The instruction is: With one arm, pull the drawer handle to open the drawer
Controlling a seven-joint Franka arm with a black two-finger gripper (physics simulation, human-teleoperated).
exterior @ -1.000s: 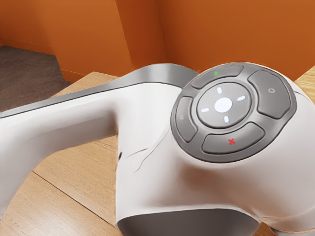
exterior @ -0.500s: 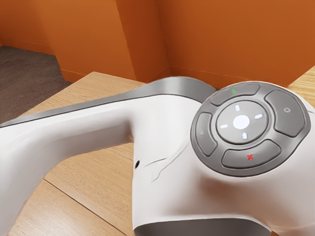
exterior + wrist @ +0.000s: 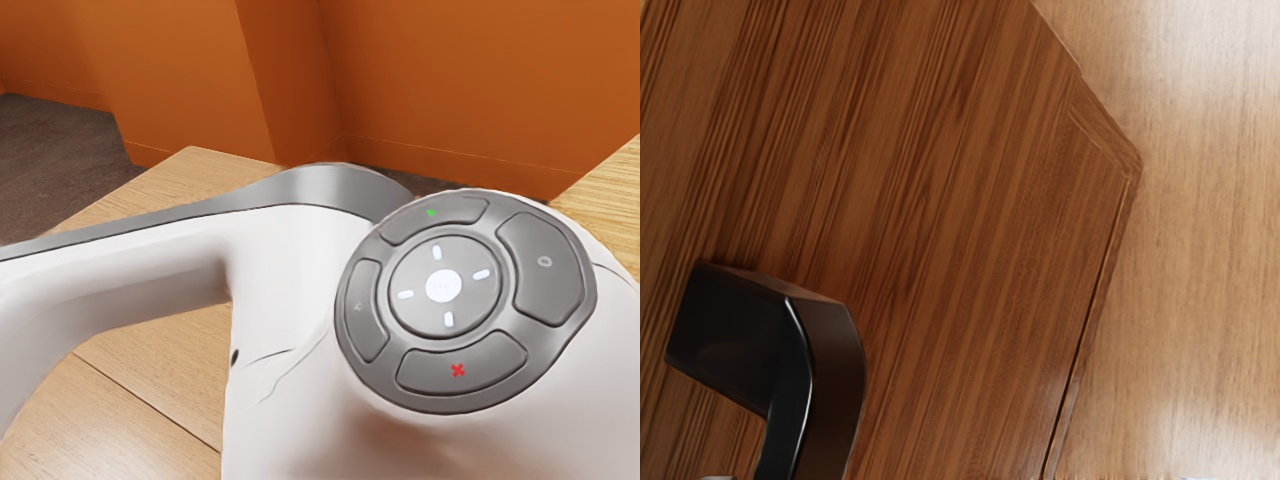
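In the wrist view a dark wooden drawer front (image 3: 940, 200) lies close under my hand, with its black handle (image 3: 780, 370) near the picture's lower edge. The drawer front's corner edge (image 3: 1120, 170) meets a lighter wooden surface (image 3: 1200, 250). In the exterior view my white arm (image 3: 150, 290) crosses from the left, and its grey button panel (image 3: 450, 300) faces the camera. The arm's body hides the gripper and the drawer in that view.
Orange walls (image 3: 450, 80) stand behind the light wooden table (image 3: 150, 380). A dark floor patch (image 3: 50, 150) lies at the exterior view's left, beyond the table's edge.
My arm's button panel first shifted right and slightly down, then moved back left and lower in the exterior view.
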